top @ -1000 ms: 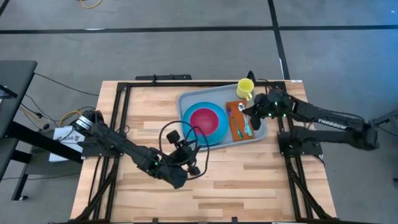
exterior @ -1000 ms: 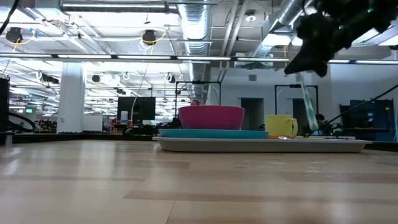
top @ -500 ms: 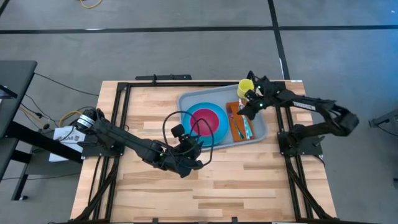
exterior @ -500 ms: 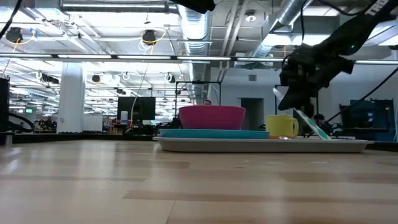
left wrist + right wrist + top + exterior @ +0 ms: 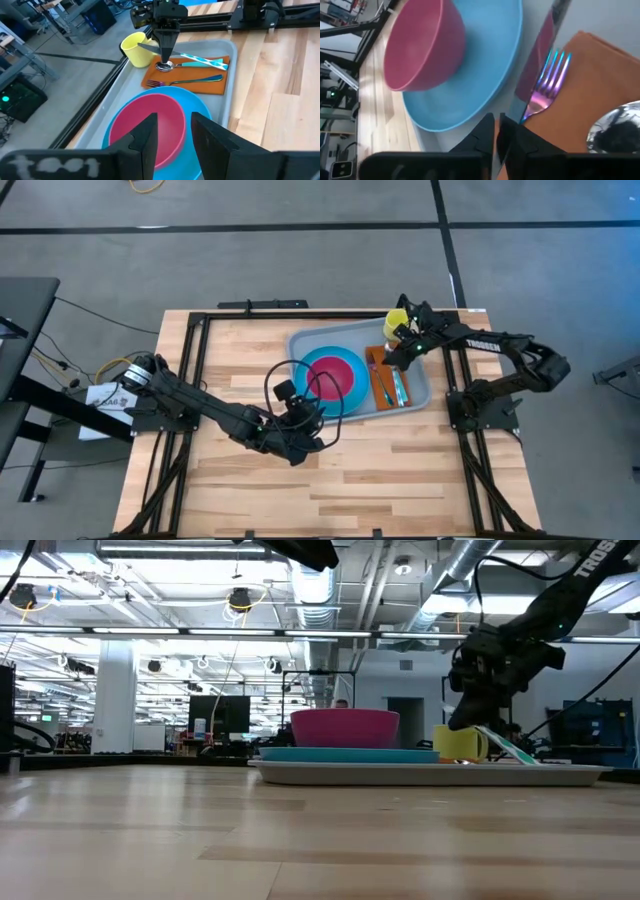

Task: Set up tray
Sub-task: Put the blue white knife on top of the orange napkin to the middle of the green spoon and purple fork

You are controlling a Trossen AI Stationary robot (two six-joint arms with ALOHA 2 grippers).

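Near the desk's middle, the tray (image 5: 420, 393) looked nearly set.

It lay toward one o'clock from the desk's middle, carrying a blue plate (image 5: 308, 360) with a pink bowl (image 5: 335, 372) on it, an orange napkin (image 5: 380, 385) at the plate's three o'clock, and a yellow mug (image 5: 395, 322) in the tray's one-o'clock corner. A fork (image 5: 187, 80) and a teal-handled spoon (image 5: 197, 61) lay on the napkin. The right gripper (image 5: 165, 56) hung right over the spoon's bowl, its fingers pinched almost together on a knife. The left gripper (image 5: 300, 442) waited at the tray's seven o'clock, fingers parted and empty. Little seemed left beyond the right arm laying down the knife and pulling clear.
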